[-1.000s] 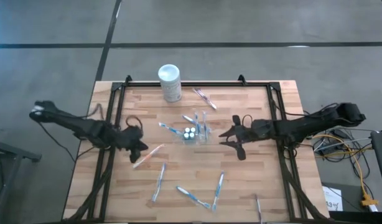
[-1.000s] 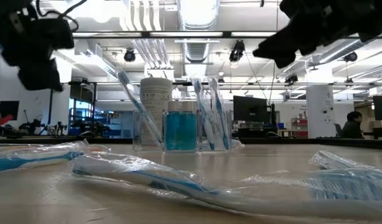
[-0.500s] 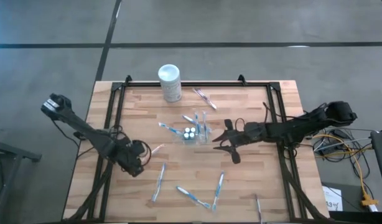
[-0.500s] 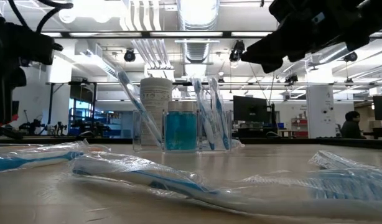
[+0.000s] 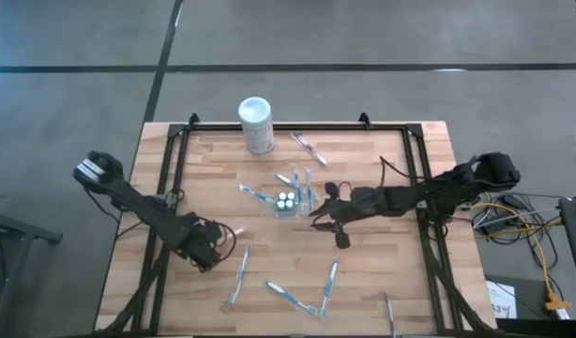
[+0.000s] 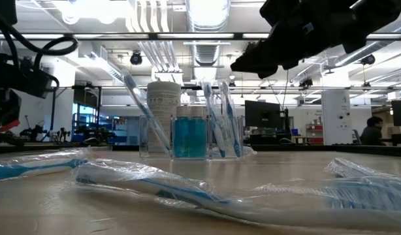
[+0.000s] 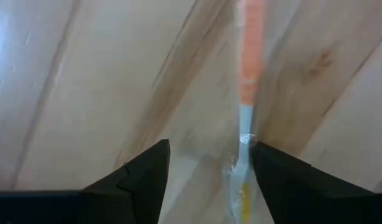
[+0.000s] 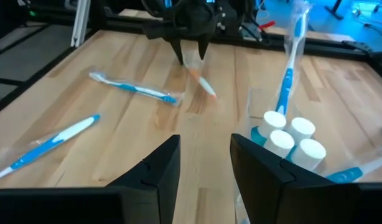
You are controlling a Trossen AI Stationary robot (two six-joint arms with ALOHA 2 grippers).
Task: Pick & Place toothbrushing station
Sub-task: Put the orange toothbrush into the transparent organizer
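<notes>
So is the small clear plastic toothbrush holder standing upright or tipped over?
Upright. The clear plastic holder stands level on the wooden table in the low view, with wrapped toothbrushes sticking up from it.

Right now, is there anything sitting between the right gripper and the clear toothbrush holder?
No, nothing visible. The right gripper hangs mostly closed just beside the clear toothbrush holder, with only bare table in the gap.

even, bright overhead light; ceiling lamps (image 6: 207, 12) glare white in the low view. shadows on the table (image 5: 363, 272) are faint. wrapped toothbrushes (image 6: 155, 183) nearest the low camera are blurred. just beyond the left gripper's fingers (image 7: 138, 177) the wood is soft and out of focus.
</notes>
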